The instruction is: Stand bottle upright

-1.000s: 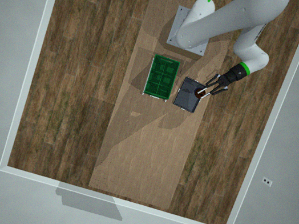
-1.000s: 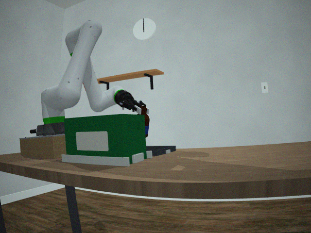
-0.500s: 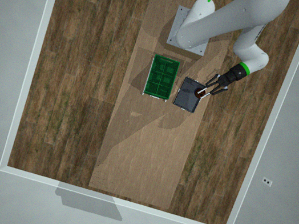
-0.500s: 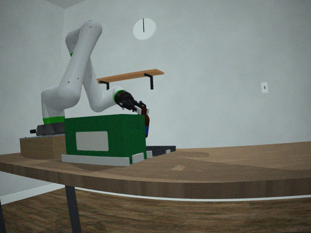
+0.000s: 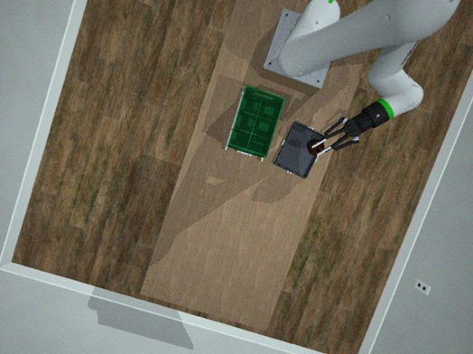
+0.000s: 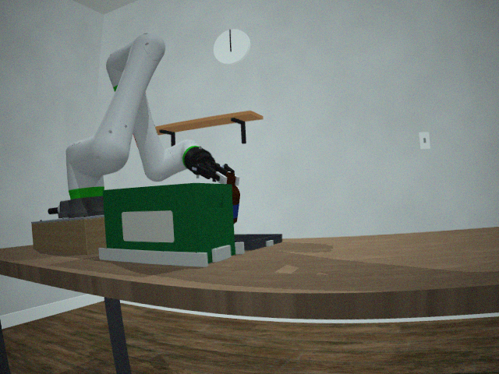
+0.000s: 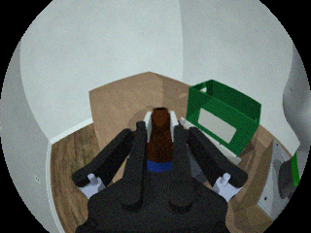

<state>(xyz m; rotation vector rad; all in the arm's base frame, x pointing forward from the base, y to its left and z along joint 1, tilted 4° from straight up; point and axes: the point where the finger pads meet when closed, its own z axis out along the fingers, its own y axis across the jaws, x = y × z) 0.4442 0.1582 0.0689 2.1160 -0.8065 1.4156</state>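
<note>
White rounded arm (image 5: 359, 37) (image 6: 131, 100), green rings, black jaws (image 5: 322, 148) (image 6: 230, 178).

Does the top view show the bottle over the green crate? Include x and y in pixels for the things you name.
No, the bottle (image 5: 317, 150) (image 6: 235, 195) (image 7: 160, 138) is over the dark tray (image 5: 293, 157) (image 6: 260, 241) (image 7: 195, 168), beside the green crate (image 5: 273, 127) (image 6: 201, 221) (image 7: 243, 138).

From here the green crate (image 5: 240, 144) (image 6: 181, 197) (image 7: 247, 138) covers part of the bottle (image 5: 310, 147) (image 6: 235, 193) (image 7: 160, 141) in the exterior view, just left of centre, and I can't make out the bottle's underside or whether it touches the tray (image 5: 289, 168) (image 6: 263, 238) (image 7: 196, 167). That same crate hides the tray's left part.

In the wrist view, the black tool (image 5: 320, 148) (image 6: 228, 179) (image 7: 160, 117) blocks the bottle's lower part and most of the tray, lower centre.

Seen from the top, the arm (image 5: 353, 32) (image 6: 121, 116) (image 7: 303, 116) runs off the upper right corner and hides some of its base plate (image 5: 285, 19) (image 7: 272, 186). In the wrist view the arm is cut by the right edge. The counter (image 5: 222, 253) (image 6: 362, 298) (image 7: 117, 104) leaves the exterior view on both sides. Any writing on the crate's pale label (image 6: 147, 226) (image 7: 217, 124) is too blurred to read.
</note>
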